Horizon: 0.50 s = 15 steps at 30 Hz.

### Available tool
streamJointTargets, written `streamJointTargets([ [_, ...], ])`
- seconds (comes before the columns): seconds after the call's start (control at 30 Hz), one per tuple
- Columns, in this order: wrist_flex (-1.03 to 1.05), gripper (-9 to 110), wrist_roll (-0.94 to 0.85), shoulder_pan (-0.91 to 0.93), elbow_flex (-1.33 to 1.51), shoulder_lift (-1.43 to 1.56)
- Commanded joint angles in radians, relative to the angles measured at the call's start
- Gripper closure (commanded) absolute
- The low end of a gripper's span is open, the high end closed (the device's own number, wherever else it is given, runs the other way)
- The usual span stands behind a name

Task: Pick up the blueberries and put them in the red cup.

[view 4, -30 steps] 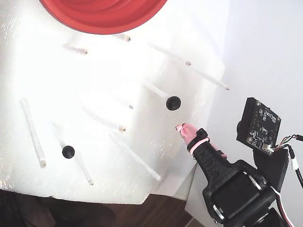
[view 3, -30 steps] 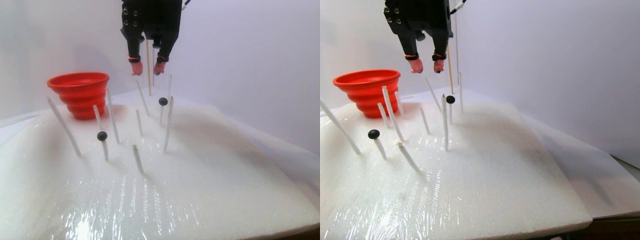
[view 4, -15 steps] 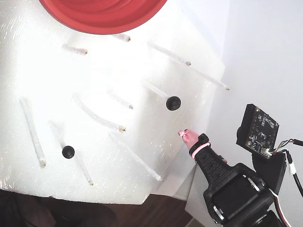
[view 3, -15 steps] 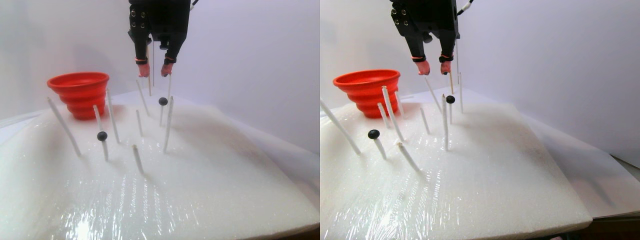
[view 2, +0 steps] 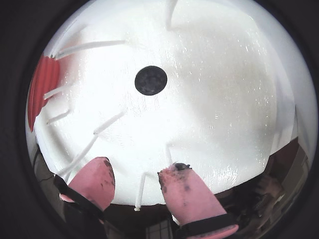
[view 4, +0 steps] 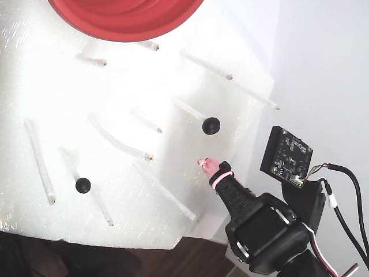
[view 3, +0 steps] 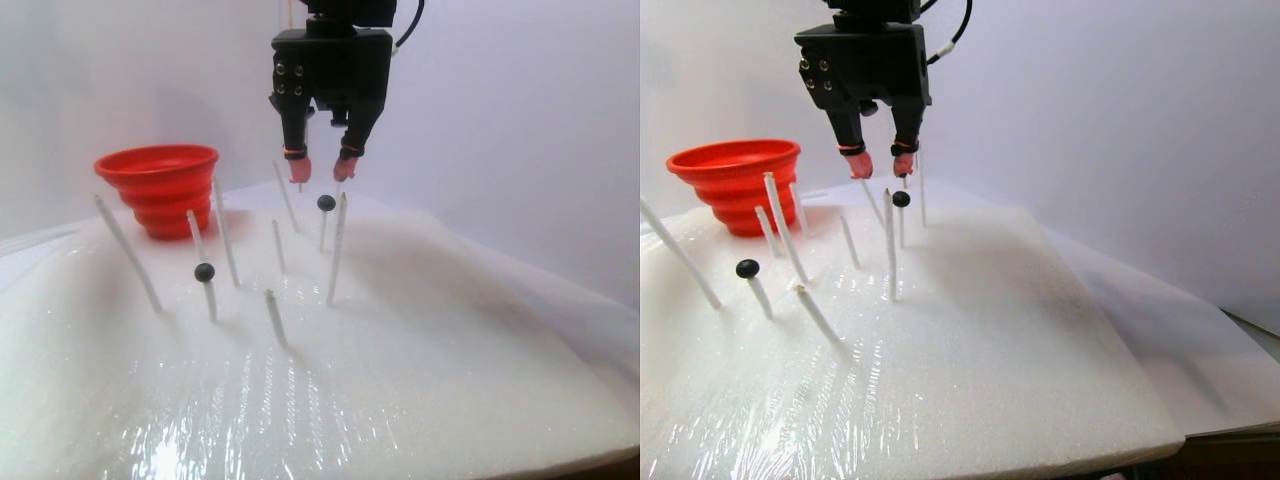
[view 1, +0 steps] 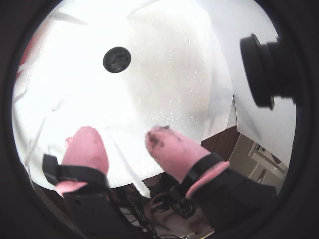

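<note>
Blueberries: two visible, each perched on a thin white stick planted in the white foam pad. Far blueberry sat near the pad's back edge in the stereo pair view; near blueberry sat further forward, toward the pad's left edge in that view. Any others were not visible, and the cup's inside could not be seen.

Red cup stood at the pad's back-left corner in the stereo pair view, well apart from both berries.

Gripper was empty, pink-tipped fingers spread apart with clear space between them in both wrist views.

Change over the last second: the arm had dropped and drifted inward. Earlier the fingertips hung high over the back edge, left of the far berry in the stereo pair view; now they sat just above it, nearly straddling it. In the fixed view the pink tip had moved from near the pad's right edge to further in over the pad, near the same berry.

Read: approach phase on the far berry, descent not finished. Both wrist views showed the berry ahead of the fingertips, not between them, so more forward travel and drop looked needed before closing.

Risks: neighbouring sticks crowd the berry; a finger could knock one, or nudge the berry off its perch.
</note>
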Motion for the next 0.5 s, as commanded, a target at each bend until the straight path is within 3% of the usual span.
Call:
streamJointTargets([
  [0.0, -0.041, 82, 0.009, 0.029, -0.075, -0.017],
  [0.47, -0.138, 80, 0.023, 0.04, -0.186, -0.186],
])
